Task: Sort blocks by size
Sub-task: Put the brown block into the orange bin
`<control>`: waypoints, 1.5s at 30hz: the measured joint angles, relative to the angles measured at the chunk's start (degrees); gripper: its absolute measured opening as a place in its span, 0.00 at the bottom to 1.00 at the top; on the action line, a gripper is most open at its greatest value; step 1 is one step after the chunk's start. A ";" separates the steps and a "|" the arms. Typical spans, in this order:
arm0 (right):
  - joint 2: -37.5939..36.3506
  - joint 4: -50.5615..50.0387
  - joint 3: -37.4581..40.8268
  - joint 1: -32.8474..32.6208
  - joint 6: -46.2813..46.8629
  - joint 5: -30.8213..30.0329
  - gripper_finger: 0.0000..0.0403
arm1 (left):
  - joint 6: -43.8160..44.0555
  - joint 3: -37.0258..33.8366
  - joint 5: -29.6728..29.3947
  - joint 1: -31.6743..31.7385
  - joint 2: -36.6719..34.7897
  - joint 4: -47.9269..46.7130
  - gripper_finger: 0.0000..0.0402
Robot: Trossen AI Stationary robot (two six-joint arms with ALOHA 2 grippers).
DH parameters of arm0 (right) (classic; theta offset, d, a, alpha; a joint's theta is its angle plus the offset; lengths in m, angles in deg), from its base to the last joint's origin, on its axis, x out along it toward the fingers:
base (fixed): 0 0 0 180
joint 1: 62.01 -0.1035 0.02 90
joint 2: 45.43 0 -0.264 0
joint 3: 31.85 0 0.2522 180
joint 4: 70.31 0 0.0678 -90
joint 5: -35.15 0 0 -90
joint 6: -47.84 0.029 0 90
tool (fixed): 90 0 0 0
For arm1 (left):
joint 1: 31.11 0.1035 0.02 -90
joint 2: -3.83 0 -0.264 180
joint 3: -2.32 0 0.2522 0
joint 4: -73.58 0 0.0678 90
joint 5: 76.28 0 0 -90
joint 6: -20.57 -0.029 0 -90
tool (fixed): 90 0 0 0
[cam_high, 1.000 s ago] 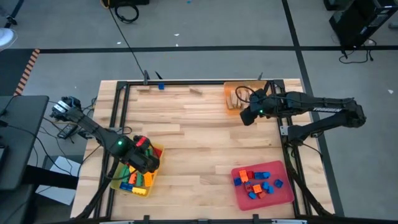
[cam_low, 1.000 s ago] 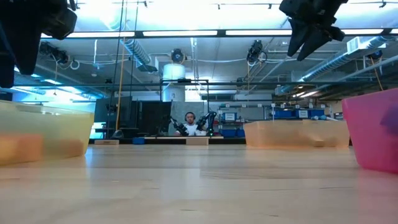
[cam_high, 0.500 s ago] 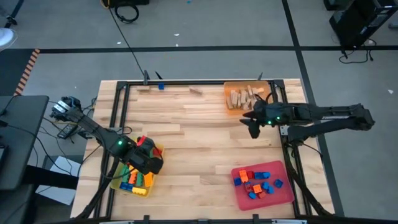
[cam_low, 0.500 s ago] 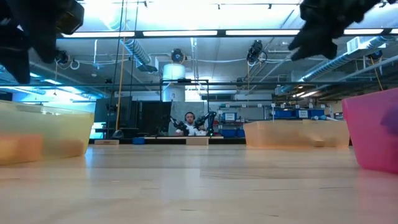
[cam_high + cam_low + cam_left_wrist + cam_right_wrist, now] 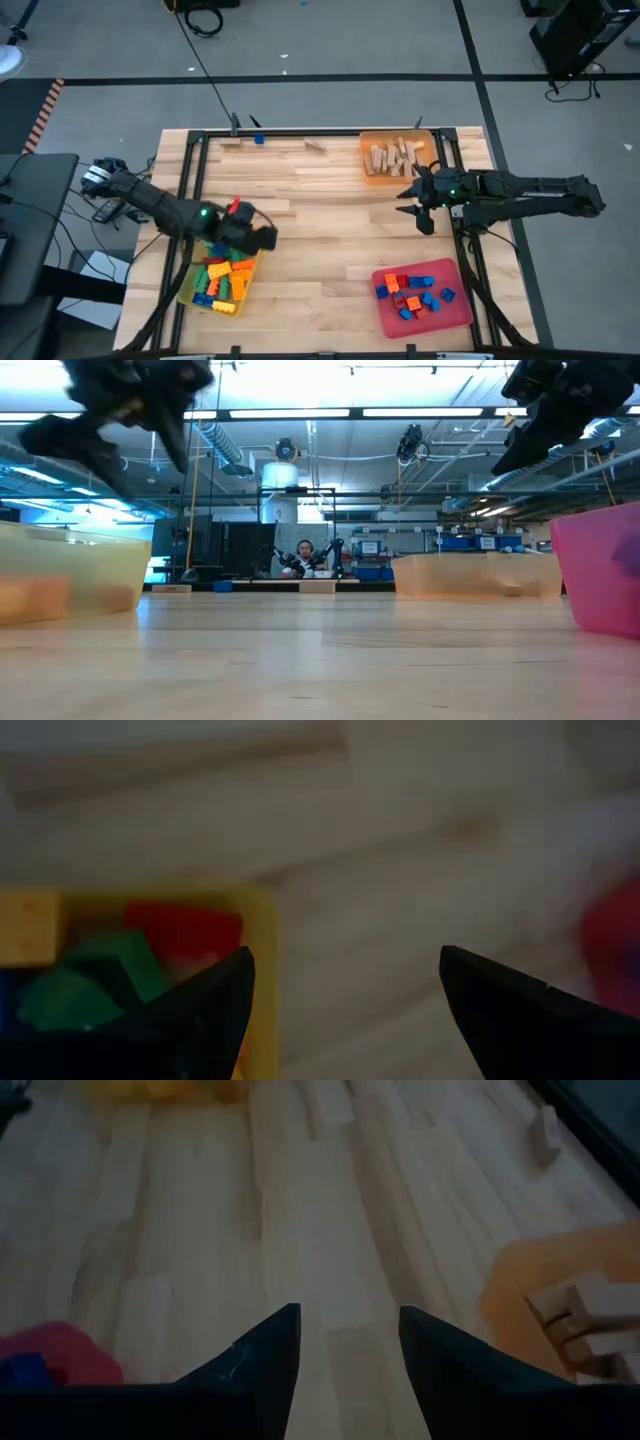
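The blocks lie in three trays. Coloured ones fill the yellow tray [image 5: 190,292] at the near left, and red and green ones show in the left wrist view [image 5: 180,932]. Blue and orange ones lie in the red tray [image 5: 385,315]. Tan wooden pieces [image 5: 392,155] sit in the orange tray [image 5: 368,175]. My left gripper [image 5: 262,237] hangs open over the yellow tray's far right corner [image 5: 262,910], with nothing between its fingers. My right gripper [image 5: 418,203] hovers open and empty above bare table, between the orange and red trays.
A small blue block [image 5: 258,138] and two wooden pieces [image 5: 315,147] lie loose near the table's far edge. A dark metal frame [image 5: 190,180] runs round the tabletop. Bare wood spans the middle of the table [image 5: 320,230]. A person sits far back in the room [image 5: 305,560].
My left gripper has swung from over the middle of the yellow tray toward the table's right and far side, and now hangs over the tray's corner. My right gripper has drawn back from beside the orange tray toward the near right, sinking and rolling.
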 joint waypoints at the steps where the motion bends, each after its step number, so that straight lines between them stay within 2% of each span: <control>1: 0.01 0.01 0.00 0.52 -1.50 0.45 0.46 | -0.04 0.00 0.00 1.80 0.00 -0.11 0.81; 5: 0.06 0.00 0.00 2.96 -5.61 0.58 0.46 | -3.72 0.00 0.16 9.46 0.00 -1.18 0.81; 12: 0.06 0.72 0.00 6.45 -6.08 0.58 0.46 | -22.64 0.00 4.83 28.01 0.00 -1.49 0.81; 19: 0.08 0.90 0.00 7.44 0.98 0.66 0.46 | -47.64 0.00 16.26 50.33 0.00 -1.34 0.81; 23: 0.08 1.48 0.00 7.44 4.43 0.69 0.46 | -58.78 0.02 19.37 62.41 0.04 -1.18 0.81; 27: 0.12 2.27 0.00 7.44 7.42 -0.57 0.46 | -66.26 0.02 19.89 72.28 1.37 -0.19 0.81; 33: 1.55 4.42 -0.02 7.44 11.13 -5.32 0.46 | -72.71 4.22 19.72 79.44 8.65 1.52 0.81; 39: 4.76 7.33 -0.02 7.44 13.77 -7.23 0.46 | -72.20 10.10 13.21 82.40 19.14 0.30 0.80; 45: 8.57 9.07 -0.02 7.44 14.98 -7.27 0.46 | -71.21 14.00 12.91 86.07 26.81 0.15 0.71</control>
